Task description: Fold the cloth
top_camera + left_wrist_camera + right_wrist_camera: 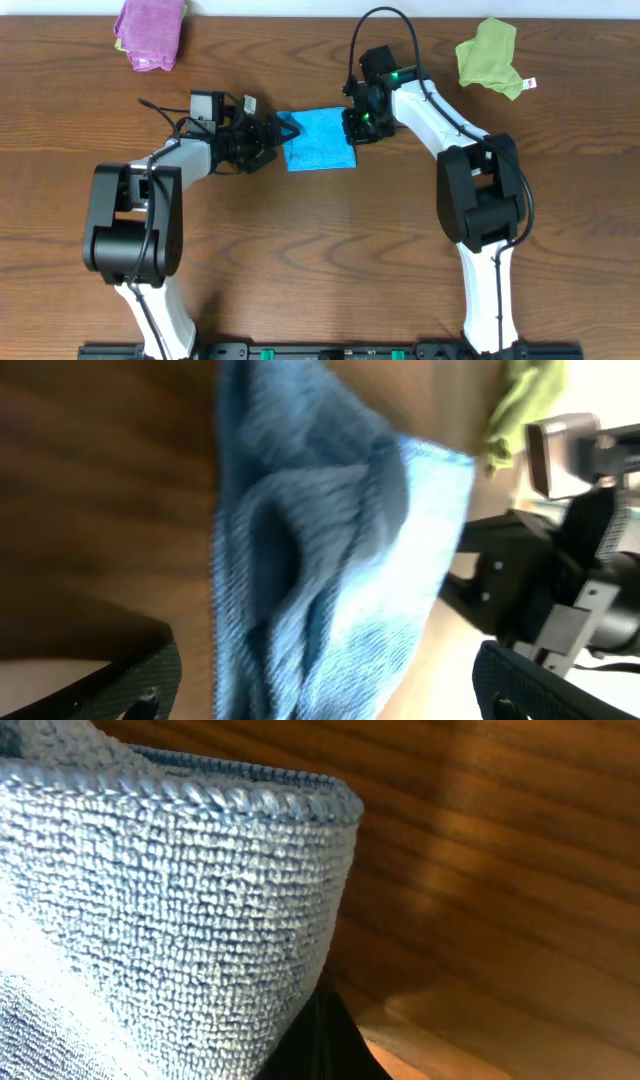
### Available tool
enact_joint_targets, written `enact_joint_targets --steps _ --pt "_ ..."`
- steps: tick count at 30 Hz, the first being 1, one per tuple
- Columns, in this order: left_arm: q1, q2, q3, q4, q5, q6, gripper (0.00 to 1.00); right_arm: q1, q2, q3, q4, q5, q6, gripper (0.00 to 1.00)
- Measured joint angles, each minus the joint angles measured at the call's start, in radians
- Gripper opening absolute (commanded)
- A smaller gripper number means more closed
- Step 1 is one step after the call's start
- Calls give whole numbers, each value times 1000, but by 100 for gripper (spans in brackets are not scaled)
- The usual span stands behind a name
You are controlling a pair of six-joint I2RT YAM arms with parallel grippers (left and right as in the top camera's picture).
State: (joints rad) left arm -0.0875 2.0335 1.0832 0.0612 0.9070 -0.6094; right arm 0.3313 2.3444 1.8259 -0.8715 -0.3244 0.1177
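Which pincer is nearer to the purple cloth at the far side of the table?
Left. In the overhead view the left pincer is to the right of and nearer the robot than the purple cloth. The right pincer is farther right, beyond the blue cloth.

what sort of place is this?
Probably a robot lab bench: wood-grain table, left arm and right arm at its edge, blue cloth between them, purple cloth and yellow-green cloth at the back.

A purple cloth (150, 32) and a yellow-green cloth (489, 58) (white tag (529, 83)) lie well apart on the wooden table (320, 250).
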Motion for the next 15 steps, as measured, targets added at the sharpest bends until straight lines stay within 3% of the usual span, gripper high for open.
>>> enact_joint_targets --steps 5,11,12,15 --pt "3 71 8 134 116 -25 95 0 0 0 -17 -3 1 1" --pt "8 112 24 156 200 -41 96 0 0 0 -20 -6 1 1" --pt "7 115 26 157 209 -41 100 0 0 0 -20 -7 1 1" --pt "-2 122 26 156 218 -46 72 0 0 0 -16 -13 1 1"
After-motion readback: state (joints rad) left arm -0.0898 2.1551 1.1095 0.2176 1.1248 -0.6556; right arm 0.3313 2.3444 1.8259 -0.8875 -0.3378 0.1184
